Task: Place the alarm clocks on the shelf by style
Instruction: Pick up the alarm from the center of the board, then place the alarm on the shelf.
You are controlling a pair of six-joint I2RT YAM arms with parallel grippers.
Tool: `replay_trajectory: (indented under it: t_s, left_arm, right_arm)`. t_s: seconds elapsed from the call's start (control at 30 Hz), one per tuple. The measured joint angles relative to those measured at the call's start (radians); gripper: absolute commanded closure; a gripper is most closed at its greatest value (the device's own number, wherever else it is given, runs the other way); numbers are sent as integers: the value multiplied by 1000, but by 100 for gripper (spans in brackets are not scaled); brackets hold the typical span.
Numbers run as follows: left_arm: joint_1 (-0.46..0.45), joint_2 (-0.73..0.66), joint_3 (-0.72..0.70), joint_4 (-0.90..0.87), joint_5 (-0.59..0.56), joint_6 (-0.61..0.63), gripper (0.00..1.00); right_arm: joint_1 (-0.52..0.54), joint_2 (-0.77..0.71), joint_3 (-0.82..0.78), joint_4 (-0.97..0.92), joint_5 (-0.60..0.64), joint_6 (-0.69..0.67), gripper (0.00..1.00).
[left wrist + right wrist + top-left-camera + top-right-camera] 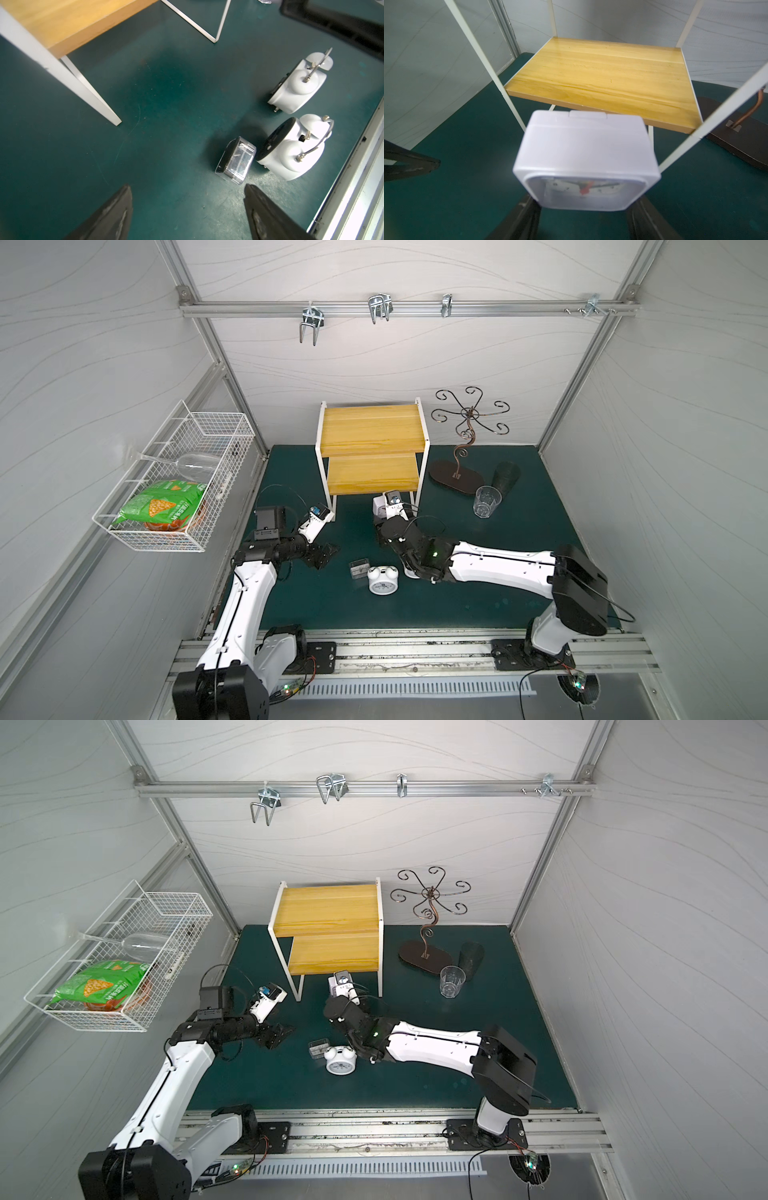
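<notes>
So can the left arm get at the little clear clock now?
Probably yes: the left gripper is open, only bare mat lies between it and the clear clock, though a twin-bell clock crowds one side.

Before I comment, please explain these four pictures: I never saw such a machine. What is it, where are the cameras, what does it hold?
The machine is two white-and-black robot arms, left and right, each ending in a two-finger gripper. Two pictures look down from above; two come from cameras on the wrists. The right gripper is shut on a white square plastic alarm clock, in front of the yellow wooden two-tier shelf, which holds nothing. The left gripper is open and empty over the dark green mat. On the mat sit a small clear-cased square clock and two round white twin-bell clocks; a clear drinking glass stands farther away.
</notes>
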Motion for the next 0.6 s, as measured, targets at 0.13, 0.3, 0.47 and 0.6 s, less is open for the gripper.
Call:
replay_trajectory:
  t_s: [0.13,0.3,0.47,0.6]
  left_arm:
    - [37,-1,-6,5,15,0,13]
    - [84,-4,-7,5,40,3,13]
    - [116,-7,-9,3,56,11,13]
    - [129,-15,-16,-3,63,26,14]
  right_arm:
    - [3,87,85,37,0,-33,55]
    - [3,199,216,55,2,-51,55]
    - [3,291,341,49,15,-58,56]
    - [-4,345,430,17,19,-57,56]
